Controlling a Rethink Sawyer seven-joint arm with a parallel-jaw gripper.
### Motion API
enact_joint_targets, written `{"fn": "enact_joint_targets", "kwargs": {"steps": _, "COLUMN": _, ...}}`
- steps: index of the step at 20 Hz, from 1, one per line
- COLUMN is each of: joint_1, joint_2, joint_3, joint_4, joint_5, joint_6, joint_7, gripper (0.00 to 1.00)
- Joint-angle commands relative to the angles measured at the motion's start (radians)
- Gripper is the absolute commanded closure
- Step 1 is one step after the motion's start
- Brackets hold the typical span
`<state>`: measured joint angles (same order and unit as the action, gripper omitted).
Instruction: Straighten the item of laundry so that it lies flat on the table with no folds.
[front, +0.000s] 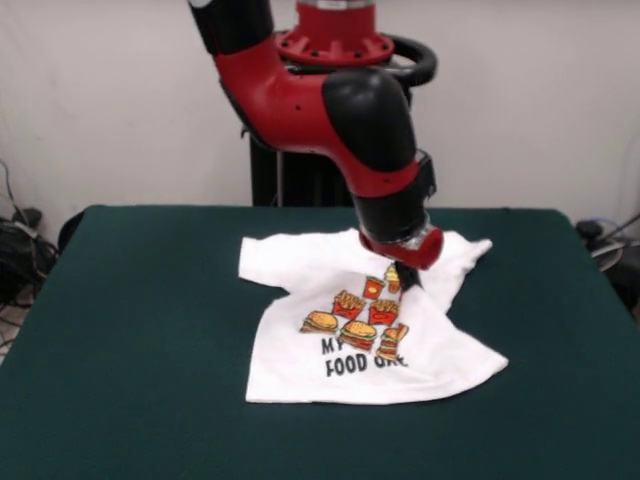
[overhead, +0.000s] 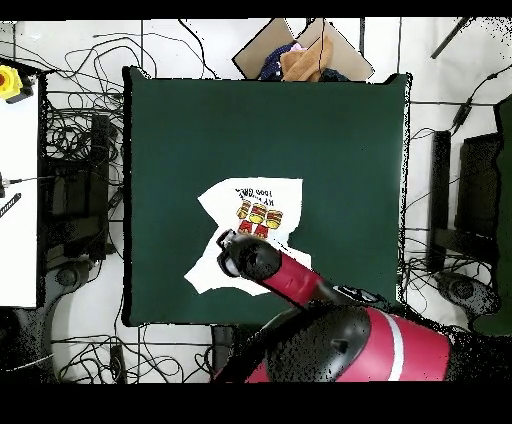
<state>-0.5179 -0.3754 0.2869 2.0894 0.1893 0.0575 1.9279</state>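
Note:
The item of laundry (front: 300, 365), a white T-shirt printed with burgers, fries and black text, lies near the middle of the dark green table (front: 150, 330). Its right side is creased, and a fold covers part of the print and the text. My gripper (front: 408, 277) reaches down onto the shirt just above the print, near the collar. Its tip is dark and small against the cloth. From overhead, the gripper (overhead: 228, 243) is over the shirt (overhead: 281, 195), and the arm hides the shirt's lower part. The table (overhead: 200, 130) spreads wide around it.
Past the table's far edge in the overhead view a cardboard box (overhead: 300, 55) holds some cloth. Cables (overhead: 80, 150) trail on the floor around the table. A white bench (overhead: 18, 200) with a yellow device stands to the left, and dark equipment (overhead: 480, 190) to the right.

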Motion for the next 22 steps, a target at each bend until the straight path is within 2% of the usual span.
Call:
{"fn": "enact_joint_targets", "kwargs": {"steps": 1, "joint_1": 0.036, "joint_2": 0.177, "joint_3": 0.259, "joint_4": -0.042, "joint_5": -0.015, "joint_6": -0.018, "joint_7": 0.131, "gripper": 1.00}}
{"fn": "enact_joint_targets", "kwargs": {"steps": 5, "joint_1": 0.001, "joint_2": 0.192, "joint_3": 0.288, "joint_4": -0.036, "joint_5": -0.026, "joint_6": 0.000, "joint_7": 0.118, "gripper": 1.00}}
{"fn": "enact_joint_targets", "kwargs": {"steps": 11, "joint_1": 0.006, "joint_2": 0.189, "joint_3": 0.280, "joint_4": -0.048, "joint_5": -0.038, "joint_6": 0.001, "joint_7": 0.120, "gripper": 1.00}}
{"fn": "enact_joint_targets", "kwargs": {"steps": 16, "joint_1": 0.061, "joint_2": 0.159, "joint_3": 0.231, "joint_4": -0.059, "joint_5": -0.040, "joint_6": -0.046, "joint_7": 0.150, "gripper": 1.00}}
{"fn": "enact_joint_targets", "kwargs": {"steps": 17, "joint_1": 0.101, "joint_2": 0.128, "joint_3": 0.188, "joint_4": -0.064, "joint_5": -0.033, "joint_6": -0.054, "joint_7": 0.160, "gripper": 1.00}}
{"fn": "enact_joint_targets", "kwargs": {"steps": 19, "joint_1": 0.252, "joint_2": 0.036, "joint_3": 0.007, "joint_4": -0.097, "joint_5": 0.003, "joint_6": -0.028, "joint_7": 0.166, "gripper": 1.00}}
{"fn": "enact_joint_targets", "kwargs": {"steps": 22, "joint_1": 0.458, "joint_2": -0.018, "joint_3": -0.284, "joint_4": -0.196, "joint_5": 0.032, "joint_6": 0.131, "joint_7": 0.138, "gripper": 1.00}}
